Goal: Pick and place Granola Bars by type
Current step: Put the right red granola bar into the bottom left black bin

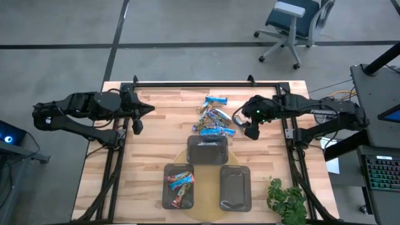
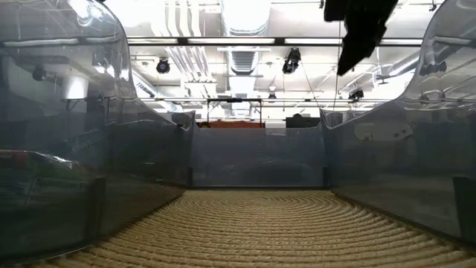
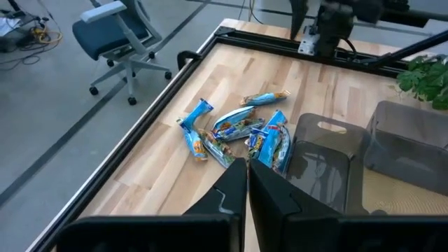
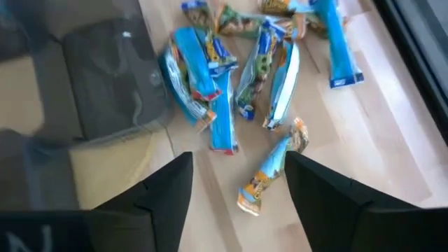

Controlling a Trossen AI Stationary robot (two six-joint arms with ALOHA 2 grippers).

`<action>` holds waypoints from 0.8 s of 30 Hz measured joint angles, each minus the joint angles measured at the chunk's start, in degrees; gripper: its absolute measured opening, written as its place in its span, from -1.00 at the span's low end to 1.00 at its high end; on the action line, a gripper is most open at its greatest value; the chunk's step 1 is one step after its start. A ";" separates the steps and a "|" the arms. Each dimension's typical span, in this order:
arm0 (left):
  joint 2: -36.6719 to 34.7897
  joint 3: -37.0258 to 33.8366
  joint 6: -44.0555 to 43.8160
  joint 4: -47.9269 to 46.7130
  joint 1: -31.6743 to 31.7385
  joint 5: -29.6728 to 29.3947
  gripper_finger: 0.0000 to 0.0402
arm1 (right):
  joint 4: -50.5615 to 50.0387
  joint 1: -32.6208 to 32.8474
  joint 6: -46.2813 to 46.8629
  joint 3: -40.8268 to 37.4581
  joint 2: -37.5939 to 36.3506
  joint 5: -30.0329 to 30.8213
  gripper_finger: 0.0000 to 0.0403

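Observation:
A loose pile of granola bars [image 1: 215,119] in mostly bright blue wrappers lies flat on the wooden table, behind the trays; the pile [image 3: 238,129] also shows in the left wrist view. My right gripper [image 4: 238,185] hangs open above the pile's right side, slanting down. One tan-and-blue bar [image 4: 269,175] lies on the wood below the gap between its fingers, untouched. Several more bars [image 1: 180,182] lie in the near left tray. My left gripper [image 3: 246,183] is shut and holds nothing, raised over the table's left part [image 1: 149,110].
Three dark grey trays sit on a round woven mat [image 1: 187,215]: one at the back [image 1: 207,150], one near left [image 1: 167,194], one near right [image 1: 235,187]. A potted plant [image 1: 287,200] stands at the near right corner. A black frame [image 1: 206,84] borders the table.

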 joint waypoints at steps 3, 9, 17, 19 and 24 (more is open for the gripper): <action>0.00 0.00 -0.61 -0.02 0.00 -0.50 -1.00 | 6.79 0.03 -1.38 -3.98 -1.25 -0.94 0.13; 0.00 0.00 -0.61 -0.04 0.00 -1.35 -1.00 | 17.23 0.02 -2.36 -12.96 -6.56 -0.92 0.11; 0.00 0.00 1.91 -0.13 0.02 -4.15 -1.00 | 20.92 0.02 0.61 -23.89 -13.16 -2.95 0.11; 0.00 0.00 3.62 -0.13 0.02 -4.15 -1.00 | 22.52 0.04 0.72 -26.44 -14.28 -3.29 0.11; 0.13 0.00 6.34 -0.14 0.01 -5.01 -1.00 | 28.59 0.01 0.60 -31.33 -15.58 -3.35 0.11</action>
